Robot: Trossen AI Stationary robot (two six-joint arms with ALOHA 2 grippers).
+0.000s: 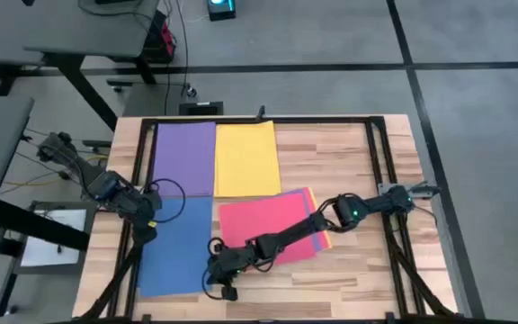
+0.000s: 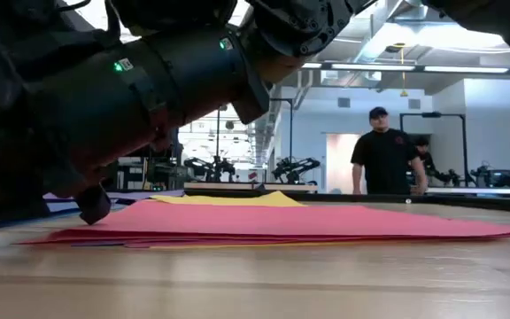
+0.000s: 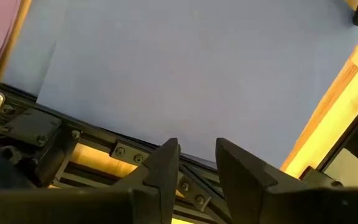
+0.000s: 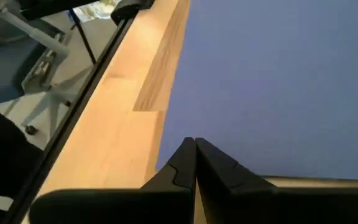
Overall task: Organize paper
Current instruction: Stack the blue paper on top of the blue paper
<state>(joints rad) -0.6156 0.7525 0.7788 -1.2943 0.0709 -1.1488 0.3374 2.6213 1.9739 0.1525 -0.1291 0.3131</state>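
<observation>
On the wooden table the coloured sheets lie flat. The purple sheet sits toward 11 o'clock, with the yellow sheet just beside it toward 12, their long edges nearly touching. The blue sheet lies toward 7 o'clock, below the purple one. Near the table's centre lies the red-pink sheet, tilted, on top of an orange-coral sheet whose edge peeks out along its 3 o'clock side; a sliver of purple shows at that same edge.

The right gripper reaches across from the 3 o'clock side — its arm passing over the red-pink sheet — and sits at the blue sheet's edge near 6 o'clock. In its wrist view the fingers are pressed together with nothing between them, tips just above the blue paper.

The left gripper waits at the blue sheet's 9 o'clock edge, fingers parted with a small gap, holding nothing.

In the room behind — in the low view — a person stands.
</observation>
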